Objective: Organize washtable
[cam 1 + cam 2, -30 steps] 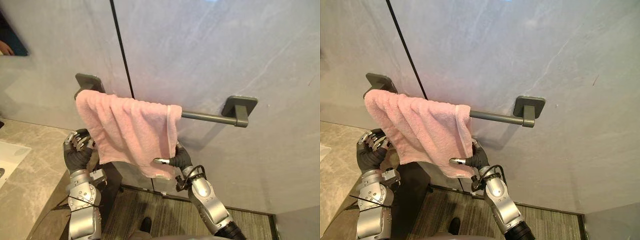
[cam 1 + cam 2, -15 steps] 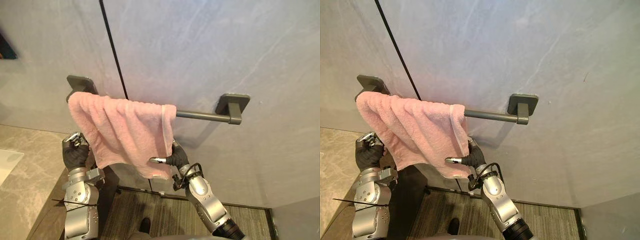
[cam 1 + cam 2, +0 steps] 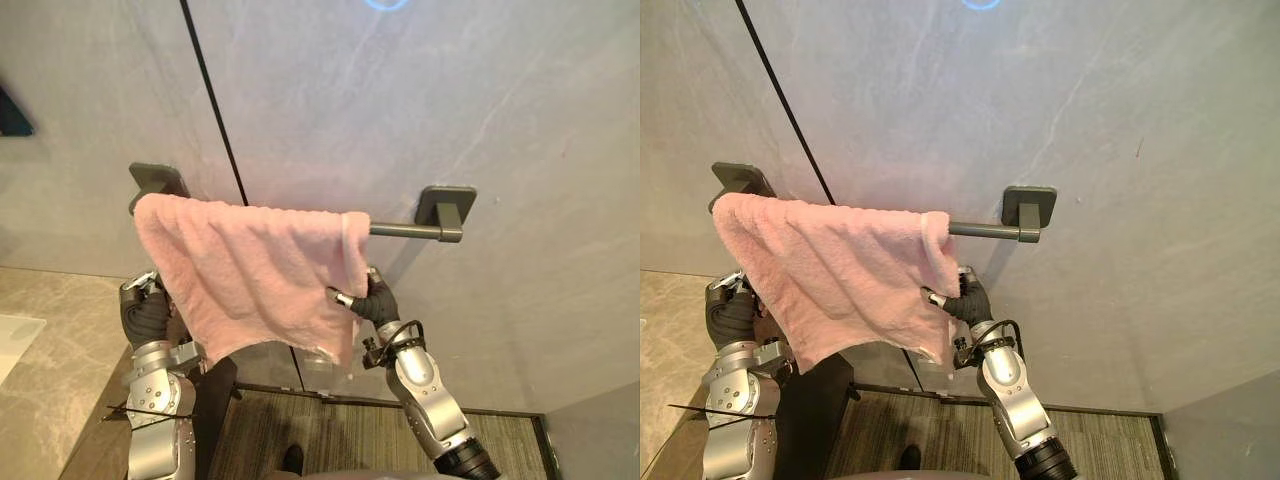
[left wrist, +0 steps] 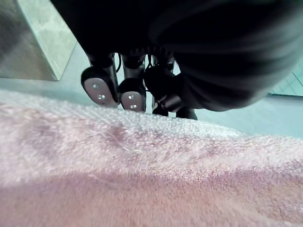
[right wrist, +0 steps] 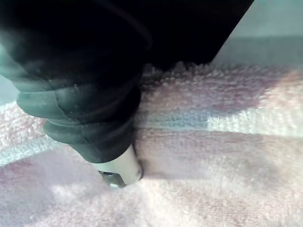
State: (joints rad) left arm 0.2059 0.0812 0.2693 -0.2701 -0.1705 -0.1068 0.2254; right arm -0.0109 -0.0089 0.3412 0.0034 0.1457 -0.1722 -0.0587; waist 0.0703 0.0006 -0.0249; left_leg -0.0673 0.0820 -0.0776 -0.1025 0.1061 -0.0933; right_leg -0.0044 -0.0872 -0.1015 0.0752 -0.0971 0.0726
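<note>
I'm seeing a fluffy, rough pink terry-cloth towel, a matt dark metal rail, and a smooth, faintly glossy stone-look wall.

I am looking at a wall of large grey panels with pale marble-like veining. A thin dark seam runs down it at a slant, left of the middle. A round spot of light glares on the panel at the top edge. Below the wall lies a floor of dark striped covering. At the lower left I see a beige stone tabletop, with the pale rim of a basin at its outer side.
</note>
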